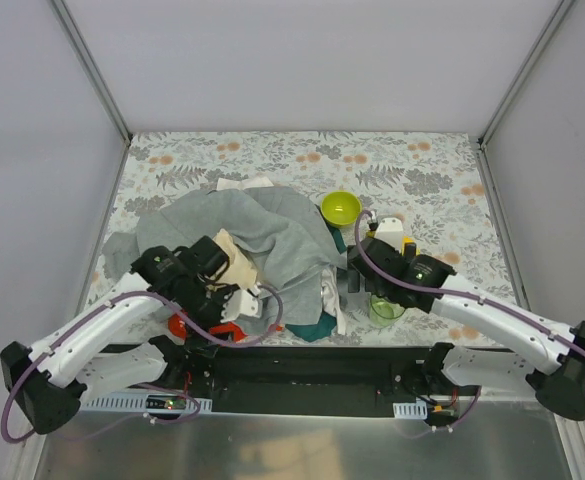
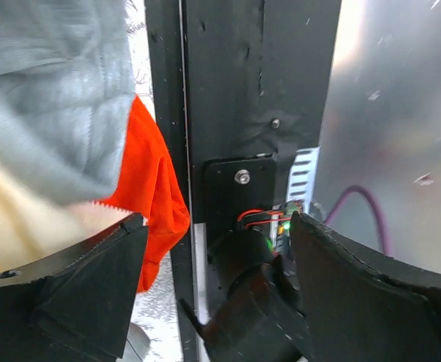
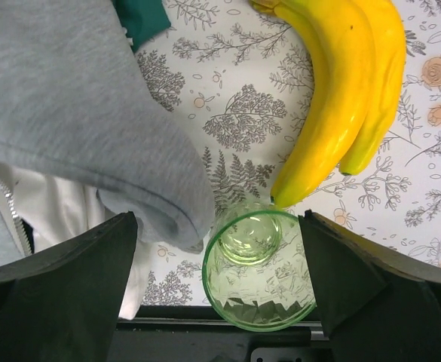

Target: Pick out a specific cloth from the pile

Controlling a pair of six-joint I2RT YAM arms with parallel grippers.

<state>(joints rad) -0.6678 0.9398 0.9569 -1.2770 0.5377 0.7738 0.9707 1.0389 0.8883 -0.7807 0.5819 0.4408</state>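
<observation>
The orange-red cloth (image 2: 148, 188) hangs at the near edge of the pile (image 1: 262, 230), under the grey sweatshirt (image 2: 54, 90) and a cream cloth (image 2: 24, 226). In the top view only bits of the cloth (image 1: 227, 330) peek out by the table's front edge. My left gripper (image 2: 216, 256) is open and empty, just right of the cloth and over the black front rail; in the top view it (image 1: 217, 300) sits at the pile's near left edge. My right gripper (image 3: 218, 253) is open above a green glass (image 3: 261, 268), at the pile's right side (image 1: 360, 278).
Two bananas (image 3: 341, 98) lie behind the glass on the floral tablecloth. A lime bowl (image 1: 340, 208) stands at the pile's right side, toward the back. Teal (image 3: 141, 19) and white (image 3: 62, 219) cloths lie under the sweatshirt. The black front rail (image 2: 243, 90) runs along the near edge.
</observation>
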